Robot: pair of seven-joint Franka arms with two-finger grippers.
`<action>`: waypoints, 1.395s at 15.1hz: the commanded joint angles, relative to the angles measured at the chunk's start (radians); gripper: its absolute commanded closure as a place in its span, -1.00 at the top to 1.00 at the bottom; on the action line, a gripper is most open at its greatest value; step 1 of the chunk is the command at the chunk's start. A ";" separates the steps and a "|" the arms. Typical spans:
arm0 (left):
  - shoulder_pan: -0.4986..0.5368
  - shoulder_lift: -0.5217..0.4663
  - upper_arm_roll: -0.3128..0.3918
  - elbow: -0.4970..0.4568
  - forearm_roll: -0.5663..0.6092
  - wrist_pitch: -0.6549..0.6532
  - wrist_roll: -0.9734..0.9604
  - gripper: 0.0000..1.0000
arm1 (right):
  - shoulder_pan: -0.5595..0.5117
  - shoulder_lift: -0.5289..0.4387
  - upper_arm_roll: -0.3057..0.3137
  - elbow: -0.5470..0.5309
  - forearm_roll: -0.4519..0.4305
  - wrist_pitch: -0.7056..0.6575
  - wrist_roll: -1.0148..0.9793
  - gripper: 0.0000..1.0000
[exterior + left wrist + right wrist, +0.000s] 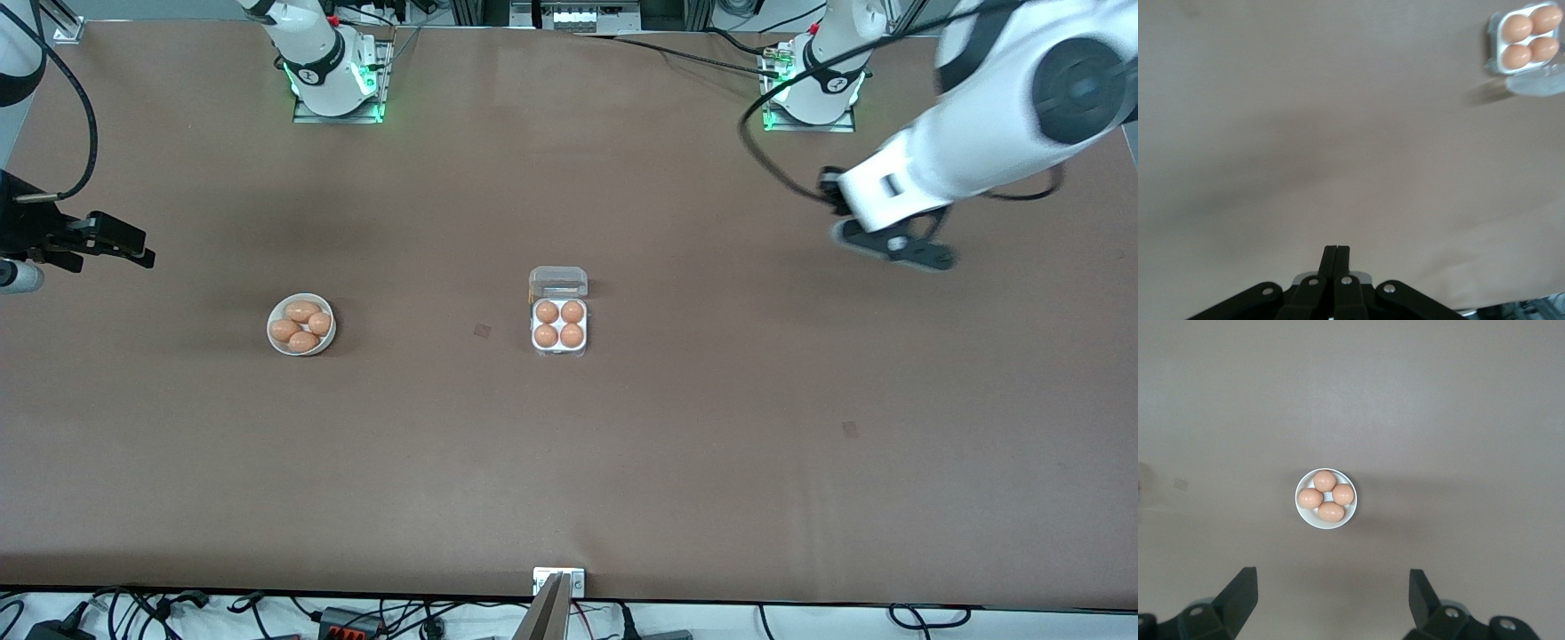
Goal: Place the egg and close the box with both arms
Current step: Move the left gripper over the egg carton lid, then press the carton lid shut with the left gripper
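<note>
Two hands empty, left hand (1337, 257) closed, right hand (1331, 590) wide

I'm working in a robotics lab. The brown desk (569, 462) carries two white arms bolted down on green-lit bases, one at eleven o'clock (336, 93) and one at one o'clock (811, 105). Loose cables and power adapters (347, 620) trail along its six o'clock edge, with aluminium framing (569, 13) at twelve.

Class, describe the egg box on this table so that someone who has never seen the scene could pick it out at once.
Find the brown table, then its middle. There sits the box, a small square carton holding four brown eggs in separate cells, its clear lid open. The round white bowl, toward the right arm's end, holds its eggs loose.
</note>
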 commanded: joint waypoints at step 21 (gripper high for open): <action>-0.227 0.511 -0.279 -0.126 -0.005 1.007 -0.514 -0.98 | 0.007 0.000 0.016 0.005 -0.020 -0.044 0.128 1.00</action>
